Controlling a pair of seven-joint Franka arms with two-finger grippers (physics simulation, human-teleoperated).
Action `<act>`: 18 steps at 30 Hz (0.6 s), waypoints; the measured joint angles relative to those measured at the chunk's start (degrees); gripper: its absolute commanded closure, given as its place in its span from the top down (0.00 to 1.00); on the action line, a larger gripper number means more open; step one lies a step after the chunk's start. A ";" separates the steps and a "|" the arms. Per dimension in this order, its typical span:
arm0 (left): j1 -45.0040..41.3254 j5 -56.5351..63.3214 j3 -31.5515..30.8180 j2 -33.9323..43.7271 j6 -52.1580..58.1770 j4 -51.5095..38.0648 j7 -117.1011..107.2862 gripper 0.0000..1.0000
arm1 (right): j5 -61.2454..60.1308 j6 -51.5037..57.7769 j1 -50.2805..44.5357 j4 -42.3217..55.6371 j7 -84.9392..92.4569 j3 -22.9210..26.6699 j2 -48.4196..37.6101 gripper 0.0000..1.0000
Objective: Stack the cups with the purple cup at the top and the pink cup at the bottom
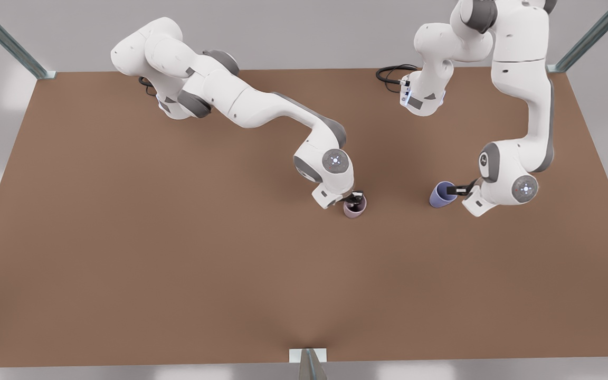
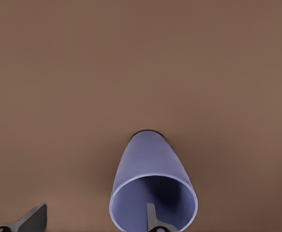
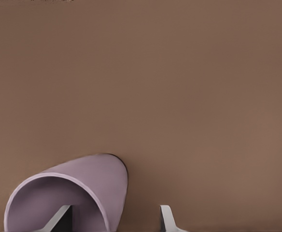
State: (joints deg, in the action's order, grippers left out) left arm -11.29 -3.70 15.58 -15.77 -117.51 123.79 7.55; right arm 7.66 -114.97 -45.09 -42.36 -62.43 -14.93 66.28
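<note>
Hands straddling cup rims, left hand at purple cup, right hand at pink cup

Bare table all round, pink cup and purple cup well apart (arms above each)

White rounded arms, grey joints

The table is plain matte brown, with no pattern. The pink cup is pale dusty mauve, darker and shaded inside. The purple cup is lavender-blue, its rim a lighter shade than its shadowed interior. Both arms are glossy white with grey joint bands and grey round caps. Their fingers are dark grey to black. The frame posts are grey-green metal; the background is pale grey.
</note>
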 measured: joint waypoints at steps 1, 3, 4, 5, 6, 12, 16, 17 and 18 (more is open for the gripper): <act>-0.04 -0.01 -0.15 -0.34 -0.52 0.17 0.03 1.00 | 0.04 -0.09 -0.07 -0.15 -0.48 0.08 -0.10 0.87; -0.07 -0.03 -0.26 -0.77 -1.67 0.76 0.08 1.00 | 0.16 0.53 0.25 -0.36 -1.47 0.48 -2.78 1.00; -0.03 -0.03 -0.30 -0.95 -2.17 0.97 0.11 1.00 | 0.30 0.90 1.44 -0.98 -2.02 1.11 -5.49 1.00; -0.04 -0.06 -0.37 -1.08 -2.61 1.05 0.13 1.00 | 0.48 1.57 3.52 -2.93 -2.52 1.85 -9.42 1.00; -0.03 -0.11 -0.46 -1.32 -2.99 1.08 0.14 1.00 | 1.20 2.91 5.31 -4.14 -2.95 3.35 -13.55 1.00; -0.07 0.18 -2.27 -2.36 -5.61 1.29 -0.12 0.32 | -2.11 14.51 35.99 -28.60 3.65 5.83 -45.30 1.00; 0.01 1.05 -2.65 -2.38 -6.13 1.25 -1.14 0.21 | -4.82 17.23 45.81 -46.06 13.45 9.16 -59.01 1.00; -0.04 0.81 -2.89 -2.38 -6.19 1.23 -1.17 0.21 | -5.47 17.70 46.64 -44.94 15.93 10.49 -57.52 1.00; -0.06 0.64 -3.04 -2.38 -6.22 1.14 -1.19 0.21 | -6.00 18.04 47.27 -43.02 18.29 11.16 -55.05 1.00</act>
State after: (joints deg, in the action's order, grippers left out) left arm -11.35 -3.07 12.54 -18.15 -123.73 124.93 6.35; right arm 1.66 -96.92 2.18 -85.38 -44.15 -3.77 11.23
